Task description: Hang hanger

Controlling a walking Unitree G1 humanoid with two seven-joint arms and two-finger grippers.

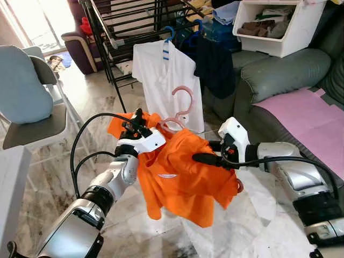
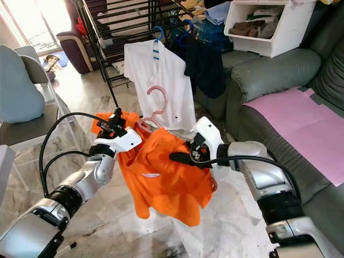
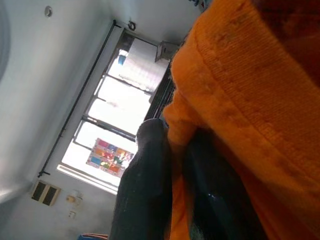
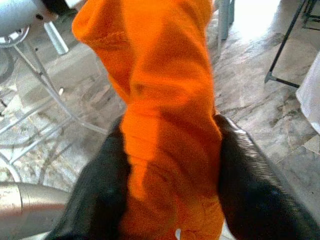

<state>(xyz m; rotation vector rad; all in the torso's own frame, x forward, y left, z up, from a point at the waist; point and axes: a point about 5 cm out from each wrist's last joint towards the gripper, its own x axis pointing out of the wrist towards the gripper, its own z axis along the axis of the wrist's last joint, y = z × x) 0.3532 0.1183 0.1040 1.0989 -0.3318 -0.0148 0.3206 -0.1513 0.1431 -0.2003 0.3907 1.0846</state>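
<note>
left end effector (image 1: 135,121) | right end effector (image 1: 201,158) | only left gripping orange shirt (image 1: 180,177) | on pink hanger (image 1: 180,110)

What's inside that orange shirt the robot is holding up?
A pink hanger: its hook sticks up out of the orange shirt at the collar, and one end peeks out at the lower edge. Its shoulders are covered by cloth. The left gripper clamps the fabric; the right gripper is open around it.

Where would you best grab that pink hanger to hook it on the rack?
Judging by its pose, grip the pink hanger at the neck just below its hook, coming from the robot's right. The hook stands bare above the orange shirt, while cloth covers the arms.
</note>
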